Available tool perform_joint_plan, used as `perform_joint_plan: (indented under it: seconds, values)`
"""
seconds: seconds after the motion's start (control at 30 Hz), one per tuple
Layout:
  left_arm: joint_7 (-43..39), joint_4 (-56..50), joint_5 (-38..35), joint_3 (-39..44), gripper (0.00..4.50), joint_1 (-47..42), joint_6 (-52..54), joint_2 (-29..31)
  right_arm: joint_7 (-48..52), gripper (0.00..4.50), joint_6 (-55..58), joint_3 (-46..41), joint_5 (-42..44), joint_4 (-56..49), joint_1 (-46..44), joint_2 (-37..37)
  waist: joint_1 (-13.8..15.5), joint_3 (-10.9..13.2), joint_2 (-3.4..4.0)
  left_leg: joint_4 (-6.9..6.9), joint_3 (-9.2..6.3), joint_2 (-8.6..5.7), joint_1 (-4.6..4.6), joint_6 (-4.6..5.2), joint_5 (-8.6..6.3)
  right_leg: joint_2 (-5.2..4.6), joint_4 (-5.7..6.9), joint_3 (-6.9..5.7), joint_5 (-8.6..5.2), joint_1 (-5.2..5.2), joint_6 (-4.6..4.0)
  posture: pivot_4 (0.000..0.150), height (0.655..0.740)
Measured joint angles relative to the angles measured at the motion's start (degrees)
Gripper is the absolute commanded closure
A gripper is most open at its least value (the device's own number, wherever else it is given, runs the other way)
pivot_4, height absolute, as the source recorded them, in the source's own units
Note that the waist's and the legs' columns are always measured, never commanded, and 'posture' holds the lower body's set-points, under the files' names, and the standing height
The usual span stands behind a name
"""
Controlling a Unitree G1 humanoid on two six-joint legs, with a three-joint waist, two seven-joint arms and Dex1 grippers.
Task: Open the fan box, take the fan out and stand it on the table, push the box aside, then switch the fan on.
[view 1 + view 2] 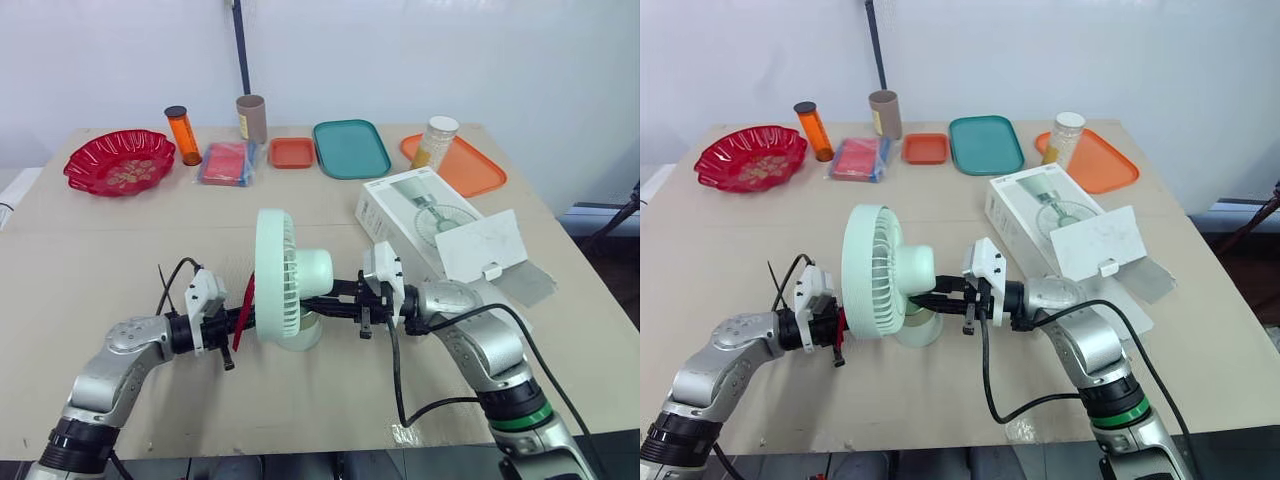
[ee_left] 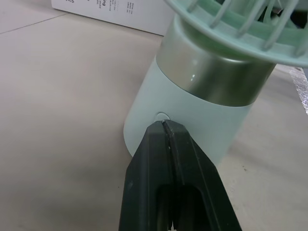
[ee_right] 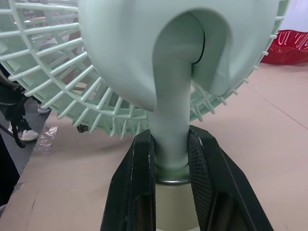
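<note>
The mint-green fan (image 1: pixel 285 278) stands upright on the table (image 1: pixel 120 260), front centre, its grille facing my left side. My right gripper (image 3: pixel 171 140) is shut on the fan's neck just above the silver ring of the base; it reaches in from the right (image 1: pixel 325 302). My left gripper (image 2: pixel 166 126) is shut, and its tip touches the small round button (image 2: pixel 162 116) on the fan's base (image 2: pixel 192 120). The white fan box (image 1: pixel 415 212) lies behind and to the right of the fan, its flap (image 1: pixel 482 243) open.
Along the table's far edge stand a red bowl (image 1: pixel 118 160), an orange bottle (image 1: pixel 183 135), a brown cylinder (image 1: pixel 251 118), a red packet (image 1: pixel 226 163), a small orange tray (image 1: pixel 292 152), a teal tray (image 1: pixel 350 148) and an orange tray (image 1: pixel 470 168) with a jar (image 1: pixel 436 140).
</note>
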Motion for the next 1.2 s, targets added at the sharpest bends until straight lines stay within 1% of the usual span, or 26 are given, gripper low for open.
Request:
perform_joint_plan:
  seconds: [0.2, 0.3, 0.5, 0.57, 0.63, 0.7, 0.73, 0.77, 0.83, 0.93, 0.97, 1.1, 1.2]
  values:
    - [0.1, -0.1, -1.3, 4.1, 4.46, 1.2, 0.1, 2.5, 0.5, 4.12, 1.2, 0.0, 0.5, 0.3, -1.2, 0.0, 0.0, 0.0, 0.01, 0.0, 0.0, 0.0, -0.01, 0.0, 0.0, -0.01, 0.02, 0.0, 0.0, -0.02, -0.01, 0.15, 0.74]
    - [0.2, -0.6, -2.2, 4.9, 4.46, 1.9, 0.4, 2.5, 0.6, 4.12, 1.3, -0.1, 0.9, 0.7, -2.2, 0.2, 0.0, 0.0, 0.01, 0.0, 0.0, 0.0, -0.01, 0.0, 0.0, -0.01, 0.02, 0.0, 0.0, -0.02, -0.01, 0.15, 0.74]
    - [2.8, -5.6, -4.0, 9.4, 4.46, 5.6, 1.3, 2.7, 0.7, 4.12, 1.7, -1.7, 1.8, 1.6, -4.7, 0.0, 0.0, 0.0, 0.01, 0.0, 0.0, 0.01, -0.01, 0.0, 0.0, -0.01, 0.02, 0.0, 0.0, -0.03, 0.0, 0.15, 0.74]
    - [3.9, -7.2, -4.3, 10.5, 3.95, 6.8, 1.2, 2.6, 0.7, 4.12, 1.7, -2.6, 2.5, 1.7, -4.9, -0.1, 0.0, 0.0, 0.01, 0.0, 0.0, 0.02, -0.01, 0.0, 0.0, -0.01, 0.02, 0.0, 0.0, -0.03, -0.01, 0.15, 0.74]
    - [5.9, -9.6, -4.4, 11.5, 3.27, 8.6, 1.0, 1.9, 0.5, 4.12, 1.9, -3.4, 2.8, 1.8, -4.9, -0.4, 0.0, 0.0, 0.01, 0.0, 0.01, 0.01, -0.02, 0.0, 0.0, -0.03, 0.01, 0.0, 0.0, -0.02, -0.01, 0.15, 0.74]
    - [8.4, -12.0, -4.9, 12.8, 2.71, 10.2, 1.0, 0.4, 0.3, 4.12, 2.5, -3.7, 3.0, 1.7, -4.9, -0.7, 0.0, 0.0, 0.01, 0.0, 0.01, 0.01, -0.02, 0.0, 0.0, -0.03, 0.02, 0.0, 0.0, -0.02, -0.01, 0.15, 0.74]
    - [9.2, -12.7, -5.0, 13.1, 2.24, 10.7, 1.0, -0.1, 0.2, 4.12, 2.6, -3.8, 3.1, 1.7, -4.9, -0.7, 0.0, 0.0, 0.01, 0.0, 0.01, 0.01, -0.02, 0.0, 0.0, -0.02, 0.02, 0.0, 0.0, -0.02, -0.01, 0.15, 0.74]
    - [10.1, -13.7, -5.2, 13.2, 2.07, 11.4, 1.0, -0.4, 0.1, 4.12, 2.7, -3.8, 3.1, 1.7, -4.8, -0.8, 0.0, 0.0, 0.01, 0.0, 0.01, 0.01, -0.01, 0.0, 0.0, -0.02, 0.02, 0.0, 0.0, -0.02, -0.01, 0.15, 0.74]
    - [11.5, -15.4, -5.7, 13.7, 1.25, 13.1, 1.1, -1.3, -0.3, 4.12, 2.9, -3.8, 3.2, 1.6, -4.5, -0.7, 0.0, 0.0, 0.01, 0.0, 0.02, 0.01, -0.01, 0.0, 0.0, -0.02, 0.02, 0.02, 0.0, -0.02, -0.01, 0.15, 0.74]
    - [12.8, -17.0, -5.9, 13.9, 0.19, 15.2, 1.0, -2.2, -1.1, 4.12, 2.9, -3.8, 3.2, 1.5, -4.4, -0.5, 0.0, 0.0, 0.01, 0.0, 0.01, 0.01, -0.01, 0.0, 0.0, -0.02, 0.03, 0.0, 0.0, -0.02, -0.01, 0.15, 0.74]
    - [12.9, -17.2, -5.9, 13.9, 0.04, 15.7, 1.0, -2.2, -1.2, 4.12, 2.9, -3.8, 3.2, 1.5, -4.4, -0.4, 0.0, 0.0, 0.01, 0.0, 0.01, 0.01, -0.01, 0.0, 0.0, -0.02, 0.03, 0.0, 0.01, -0.02, -0.01, 0.15, 0.74]
    - [13.9, -17.5, -5.7, 14.4, 0.04, 18.0, 0.4, -2.6, -2.2, 4.12, 2.9, -3.8, 3.0, 2.0, -4.9, 0.4, 0.0, 0.0, 0.01, 0.01, 0.02, 0.01, -0.01, 0.0, 0.0, 0.0, 0.02, 0.01, 0.0, -0.02, -0.02, 0.15, 0.74]
    - [15.2, -17.5, -5.5, 14.9, 0.04, 18.1, -0.7, -3.3, -3.1, 4.12, 2.7, -3.8, 2.2, 3.7, -6.6, 1.1, 0.0, 0.0, 0.01, 0.02, 0.02, 0.01, -0.01, 0.0, 0.0, -0.01, 0.02, 0.01, 0.01, -0.01, -0.01, 0.15, 0.74]
